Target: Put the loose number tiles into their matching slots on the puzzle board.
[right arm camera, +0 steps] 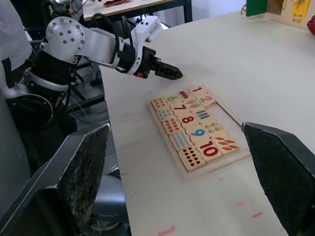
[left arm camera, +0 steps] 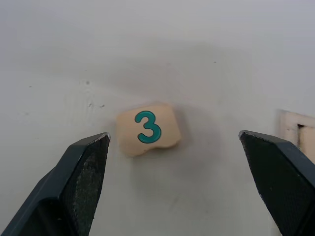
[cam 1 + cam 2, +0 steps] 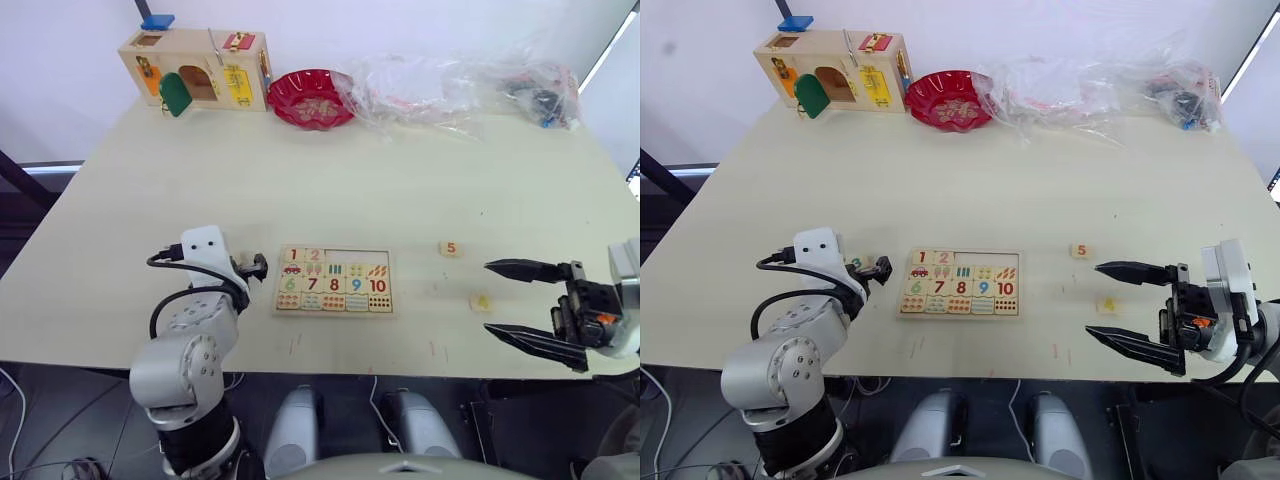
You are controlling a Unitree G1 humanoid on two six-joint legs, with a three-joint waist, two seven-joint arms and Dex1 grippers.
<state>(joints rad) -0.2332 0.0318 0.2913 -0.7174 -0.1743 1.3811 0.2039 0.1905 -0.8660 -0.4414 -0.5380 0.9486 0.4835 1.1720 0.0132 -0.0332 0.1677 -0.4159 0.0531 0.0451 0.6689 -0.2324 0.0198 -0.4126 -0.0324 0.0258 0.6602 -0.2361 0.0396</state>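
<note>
Spread wide, the left tool (image 2: pixel 174 187) hangs over the 3 tile (image 2: pixel 148 129) on the bench (image 3: pixel 400 190): drop straight, pinch its flat sides, then carry it to the puzzle board (image 3: pixel 334 280).

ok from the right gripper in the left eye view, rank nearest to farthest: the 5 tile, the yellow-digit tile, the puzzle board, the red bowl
From the right gripper:
1. The yellow-digit tile, on the table right by the fingertips.
2. The 5 tile, a little farther up the table.
3. The puzzle board, toward the table's middle.
4. The red bowl, at the far edge.
</note>
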